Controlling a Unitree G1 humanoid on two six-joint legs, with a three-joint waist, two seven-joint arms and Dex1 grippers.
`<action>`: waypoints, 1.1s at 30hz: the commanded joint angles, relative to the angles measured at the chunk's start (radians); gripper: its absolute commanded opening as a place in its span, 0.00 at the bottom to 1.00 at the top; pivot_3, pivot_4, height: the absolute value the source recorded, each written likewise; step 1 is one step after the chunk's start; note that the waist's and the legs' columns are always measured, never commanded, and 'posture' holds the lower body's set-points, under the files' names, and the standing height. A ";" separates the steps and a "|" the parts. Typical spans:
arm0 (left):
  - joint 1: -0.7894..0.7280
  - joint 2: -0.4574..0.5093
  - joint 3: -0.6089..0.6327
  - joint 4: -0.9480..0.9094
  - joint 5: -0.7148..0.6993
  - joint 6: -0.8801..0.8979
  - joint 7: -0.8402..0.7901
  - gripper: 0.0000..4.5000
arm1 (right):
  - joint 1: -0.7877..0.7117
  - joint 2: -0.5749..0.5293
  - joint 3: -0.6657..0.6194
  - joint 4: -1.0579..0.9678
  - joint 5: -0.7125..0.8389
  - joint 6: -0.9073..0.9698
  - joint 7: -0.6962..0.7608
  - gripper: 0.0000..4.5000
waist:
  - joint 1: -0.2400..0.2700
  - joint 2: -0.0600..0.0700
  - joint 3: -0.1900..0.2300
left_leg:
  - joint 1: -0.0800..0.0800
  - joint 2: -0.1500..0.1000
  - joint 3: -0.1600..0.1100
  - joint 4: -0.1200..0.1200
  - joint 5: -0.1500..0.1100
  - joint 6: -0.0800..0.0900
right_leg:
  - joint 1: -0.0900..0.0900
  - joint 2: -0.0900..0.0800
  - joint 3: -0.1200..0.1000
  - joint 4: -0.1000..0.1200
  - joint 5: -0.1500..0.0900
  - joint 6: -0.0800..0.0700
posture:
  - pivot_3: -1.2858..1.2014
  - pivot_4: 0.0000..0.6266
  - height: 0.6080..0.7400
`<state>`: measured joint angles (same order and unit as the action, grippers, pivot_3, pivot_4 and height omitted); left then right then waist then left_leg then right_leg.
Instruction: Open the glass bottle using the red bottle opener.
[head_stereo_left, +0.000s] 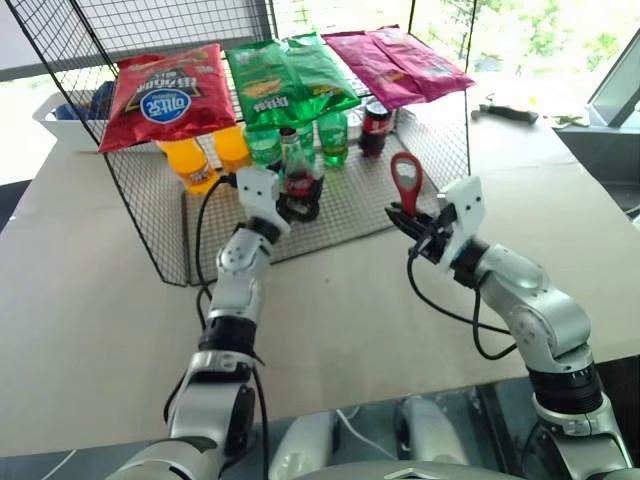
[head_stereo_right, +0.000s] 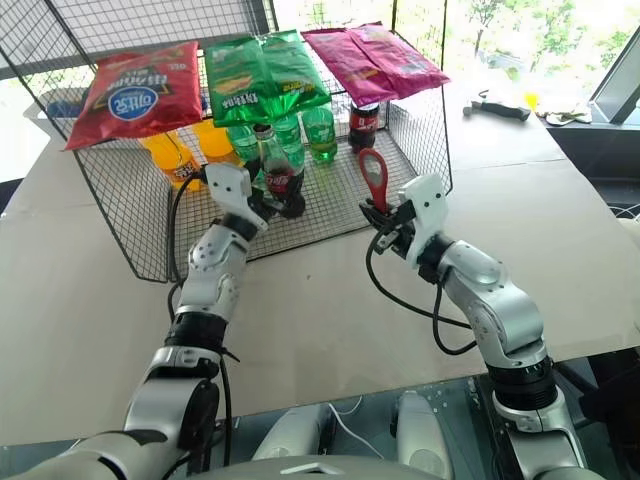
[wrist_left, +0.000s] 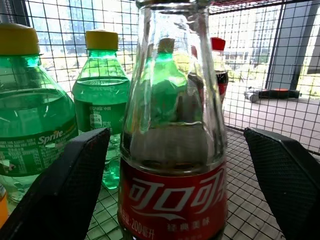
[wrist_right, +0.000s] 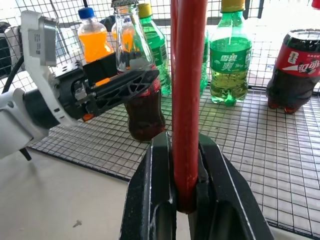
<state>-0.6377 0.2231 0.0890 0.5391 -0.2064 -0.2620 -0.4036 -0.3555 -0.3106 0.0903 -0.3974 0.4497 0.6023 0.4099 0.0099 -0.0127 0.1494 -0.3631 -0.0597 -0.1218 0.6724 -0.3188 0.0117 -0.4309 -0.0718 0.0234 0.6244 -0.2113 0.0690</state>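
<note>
While still capped, stands near the front edge of the wire rack floor (head_stereo_left: 350, 215): small clear glass cola bottle with red label (head_stereo_left: 298, 180). Spread wide around it, not yet squeezing: left gripper (head_stereo_left: 296, 207). Clamped tight in right gripper (head_stereo_left: 408, 217), held upright nearby: flat red bottle opener (head_stereo_left: 405, 182). Left to do: grab bottle, hook cap, pop off.

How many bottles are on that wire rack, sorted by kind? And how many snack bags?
Orange soda bottles: 2
Green soda bottles: 3
Plastic cola bottle: 1
Glass bottle: 1
Snack bags: 3
Total: 10
</note>
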 joint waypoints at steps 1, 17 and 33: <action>-0.090 -0.001 -0.001 0.130 0.048 -0.066 0.021 0.98 | 0.001 0.006 -0.016 -0.051 -0.012 -0.035 -0.007 0.00 | -0.001 0.000 0.000 | 0.000 0.000 0.000 0.000 0.000 0.000 | 0.000 0.000 0.000 0.000 0.000 0.000 | 0.52 0.24 1.00; 0.004 -0.010 -0.006 -0.051 -0.037 0.028 -0.151 0.60 | -0.008 0.014 -0.017 -0.056 -0.046 -0.048 -0.009 0.00 | -0.025 0.000 0.000 | 0.000 -0.001 0.000 0.001 0.000 0.000 | 0.000 0.000 0.001 0.001 0.000 0.000 | 0.52 0.24 1.00; 0.315 0.082 -0.188 -0.637 -0.152 0.388 -0.382 0.60 | -0.084 0.013 -0.069 -0.002 -0.092 -0.107 -0.021 0.00 | -0.024 0.000 0.000 | 0.000 0.001 0.001 0.001 0.000 0.000 | 0.000 0.000 0.002 0.002 0.000 0.000 | 0.52 0.24 1.00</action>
<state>-0.3294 0.3029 -0.0965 -0.0538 -0.3702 0.1641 -0.7777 -0.4253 -0.2988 0.0383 -0.3806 0.3581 0.5199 0.3873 -0.0145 -0.0126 0.1491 -0.3625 -0.0587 -0.1209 0.6737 -0.3186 0.0116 -0.4313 -0.0714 0.0251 0.6270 -0.2111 0.0689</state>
